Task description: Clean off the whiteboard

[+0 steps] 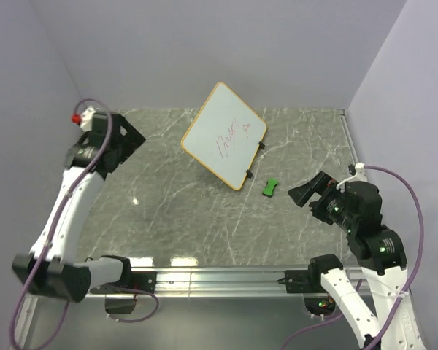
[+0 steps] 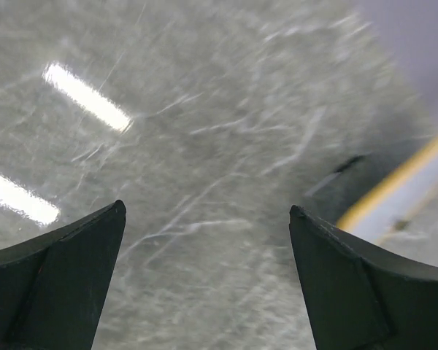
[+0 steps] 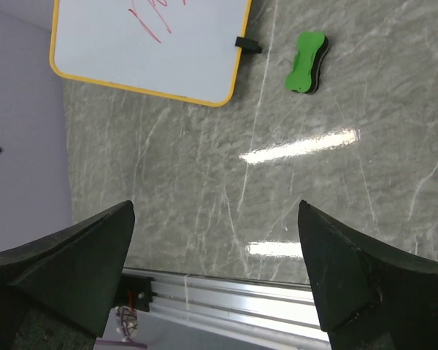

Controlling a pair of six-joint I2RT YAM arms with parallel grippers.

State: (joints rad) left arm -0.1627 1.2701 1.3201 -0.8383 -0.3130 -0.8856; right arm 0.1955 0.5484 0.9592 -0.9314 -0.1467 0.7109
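The whiteboard [image 1: 223,135] is a square white panel with rounded corners and a thin orange-tan rim. It lies face up, turned cornerwise so that it reads as a diamond from above. Across its middle runs red scribbled writing [image 1: 230,138], still unwiped. Two small black clips [image 1: 248,173] sit on the edge facing the green eraser [image 1: 270,187], which lies just beside that edge without touching it
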